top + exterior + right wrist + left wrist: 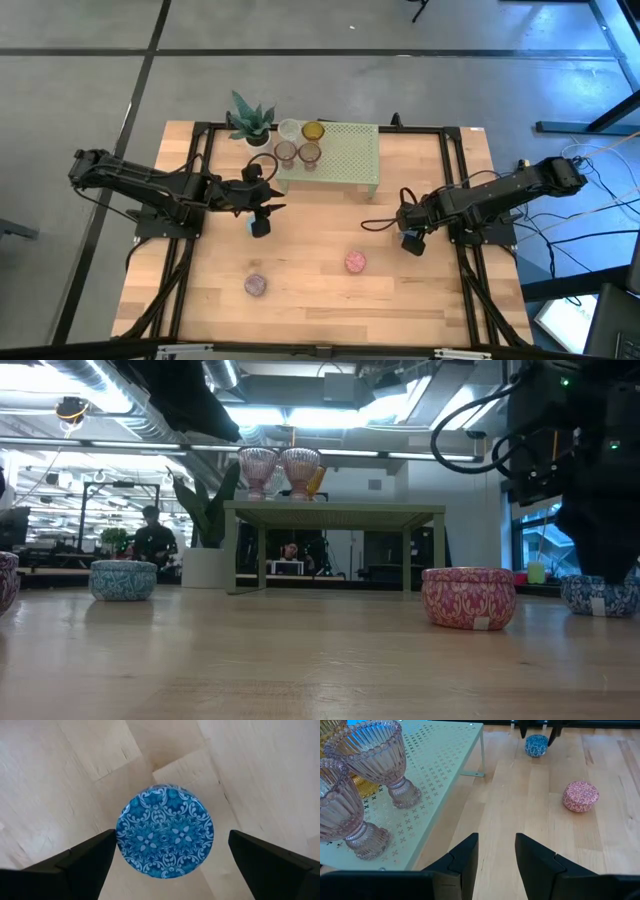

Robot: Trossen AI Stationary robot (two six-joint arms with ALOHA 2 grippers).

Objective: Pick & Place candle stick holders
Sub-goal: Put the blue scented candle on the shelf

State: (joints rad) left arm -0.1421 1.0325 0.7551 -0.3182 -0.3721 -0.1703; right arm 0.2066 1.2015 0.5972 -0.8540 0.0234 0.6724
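Note:
A blue patterned round candle stick holder (pixel 165 831) sits on the table at the right. My right gripper (pixel 172 854) points down over it, open, one finger on each side and both clear of it; in the high view this gripper (pixel 410 240) is right of centre. My left gripper (pixel 496 855) hovers open with nothing between its fingers, by the green stand's near left corner (pixel 262 215). A second blue holder (pixel 257 228) rests on the table below it. A pink holder (pixel 355 262) and a mauve holder (pixel 256 285) stand nearer the front. Several glass goblet holders (pixel 298 150) stand on the stand.
The pale green perforated stand (pixel 345 160) occupies the table's far middle, with a potted spiky plant (pixel 250 120) at its left end. Bare wood lies between the pink holder and the table's near edge. A person (pixel 152 540) shows in the room behind.

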